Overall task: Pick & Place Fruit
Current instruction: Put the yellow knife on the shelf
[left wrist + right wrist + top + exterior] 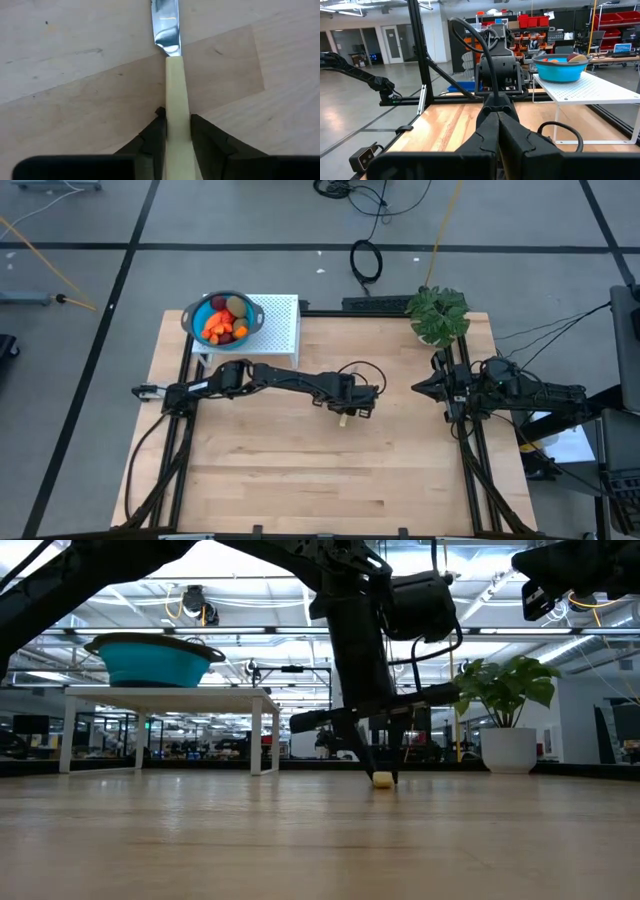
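L gripper [177,131] low over table [300,470] centre, fingers clamped on yellow-handled knife [172,85], blade flat on wood, fruit [226,321] heaped in blue bowl [194,313] on white stand [280,320] well behind knife, R gripper [422,388] fingers together, raised beside plant [438,313].

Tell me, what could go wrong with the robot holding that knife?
The left gripper pinches the knife only on its slim cream handle, so it might slip or twist out. The knife lies flat on the table, and lifting it fast could scrape or catch the blade. The fruit sits far off in the blue bowl on the white stand, so swinging the knife that way might bump the bowl.
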{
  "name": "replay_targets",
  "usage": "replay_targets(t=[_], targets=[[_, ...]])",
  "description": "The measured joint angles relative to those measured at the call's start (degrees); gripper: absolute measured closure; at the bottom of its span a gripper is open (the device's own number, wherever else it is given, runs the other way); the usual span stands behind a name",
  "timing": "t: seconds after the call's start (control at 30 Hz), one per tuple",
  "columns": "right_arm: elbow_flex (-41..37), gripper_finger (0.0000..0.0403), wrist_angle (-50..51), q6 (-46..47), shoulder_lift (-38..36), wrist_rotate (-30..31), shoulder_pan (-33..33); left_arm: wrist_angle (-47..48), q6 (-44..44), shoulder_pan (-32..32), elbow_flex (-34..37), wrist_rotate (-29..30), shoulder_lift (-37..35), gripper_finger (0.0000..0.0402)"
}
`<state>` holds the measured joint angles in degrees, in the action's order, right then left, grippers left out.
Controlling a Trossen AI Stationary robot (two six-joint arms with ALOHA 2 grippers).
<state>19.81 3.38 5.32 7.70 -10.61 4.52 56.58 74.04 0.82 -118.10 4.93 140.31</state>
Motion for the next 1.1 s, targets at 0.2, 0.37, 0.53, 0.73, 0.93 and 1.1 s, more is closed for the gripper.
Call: replay_targets(t=[0.2,0.37,0.53,0.73,0.93,1.1], targets=[[0.0,0.0403,0.0,0.0,0.0,0.0,0.0,-0.5,-1.1,0.0,0.0,-0.2,0.0,0.0263],[0.0,0.0403,0.0,0.0,0.0,0.0,0.0,1.9,-1.4,0.1,-0.1,0.0,0.0,0.0261],[0.0,0.0403,0.0,0.0,0.0,0.0,0.0,5.1,-0.5,0.1,-0.1,0.5,0.0,0.0300],[0.0,0.0403,0.0,-0.2,0.0,0.0,0.0,4.8,-0.6,0.1,-0.1,1.0,-0.1,0.0362],[0.0,0.0403,0.0,-0.2,0.0,0.0,0.0,3.6,-1.5,0.5,-0.2,1.9,-0.1,0.0362],[0.0,0.0403,0.0,-0.2,0.0,0.0,0.0,4.9,-1.8,0.8,-2.6,3.3,0.3,0.0358]])
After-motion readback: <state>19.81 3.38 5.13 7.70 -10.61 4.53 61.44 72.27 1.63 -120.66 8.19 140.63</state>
